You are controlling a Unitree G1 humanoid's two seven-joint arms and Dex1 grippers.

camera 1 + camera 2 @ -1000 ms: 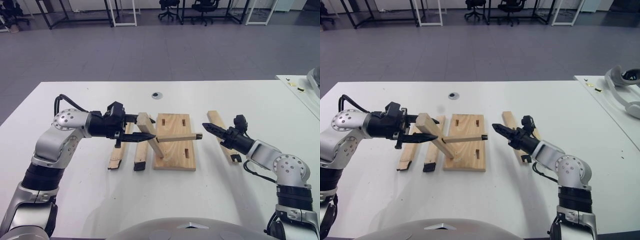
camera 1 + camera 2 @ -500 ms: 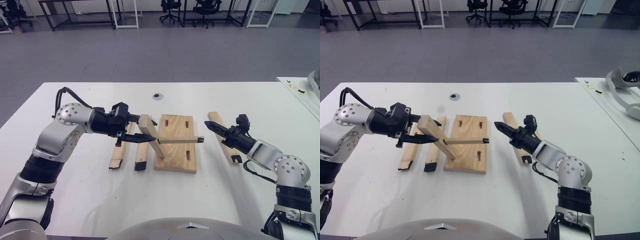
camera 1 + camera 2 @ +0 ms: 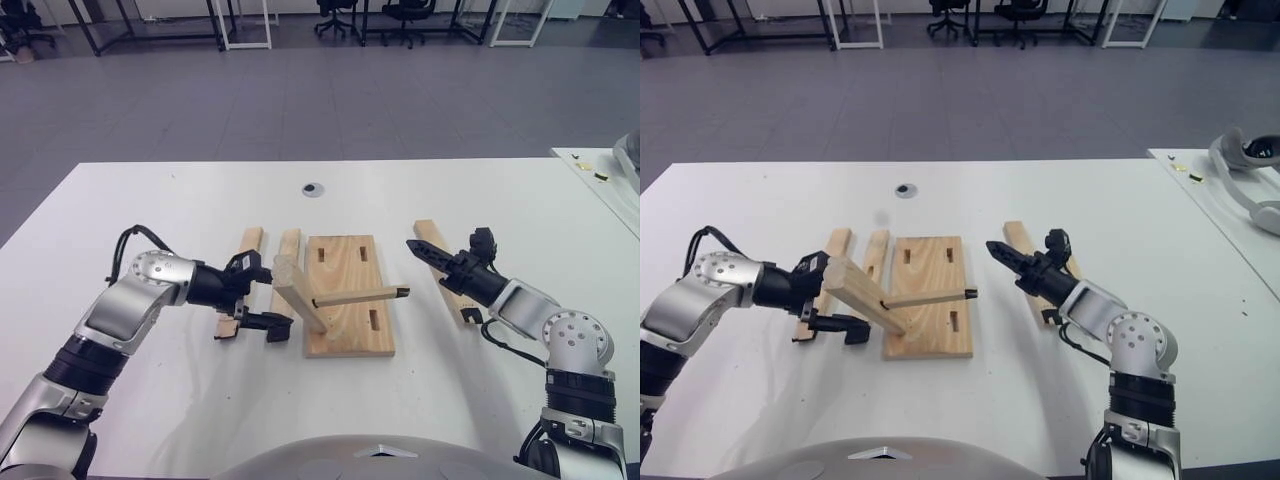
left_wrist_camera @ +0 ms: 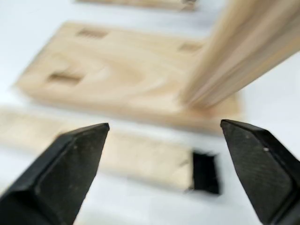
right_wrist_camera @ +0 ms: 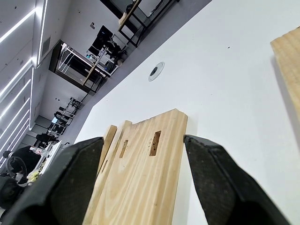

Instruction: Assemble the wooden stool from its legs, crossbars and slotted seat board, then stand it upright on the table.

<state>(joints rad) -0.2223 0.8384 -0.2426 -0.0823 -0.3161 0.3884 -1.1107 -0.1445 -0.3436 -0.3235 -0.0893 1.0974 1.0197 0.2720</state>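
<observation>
The stool board (image 3: 345,265) is lying flat in the middle of the surface (image 3: 150,200), slots facing up, so assembly is only beginning.

In the left eye view, one leg (image 3: 298,297) with a crossbar (image 3: 360,294) joined to it is leaning over the board's left edge. The crossbar is pointing toward the surface's right edge. The leg's foot is sitting in a slot. The left gripper (image 3: 277,303) is hovering beside this leg. Two loose legs (image 3: 246,250) are lying side by side just left of the board. A third leg (image 3: 428,232) is lying to its right, under the right gripper (image 3: 414,247).

In the left wrist view, that gripper's fingers (image 4: 79,154) are standing wide apart, and the leg is rising beyond them, unclamped.

In the right wrist view, the fingers (image 5: 79,183) are also spread and holding nothing, aiming across the surface at the board.

By my judgement, two joints are made. The three loose legs, the other crossbars and the standing upright are all waiting.
</observation>
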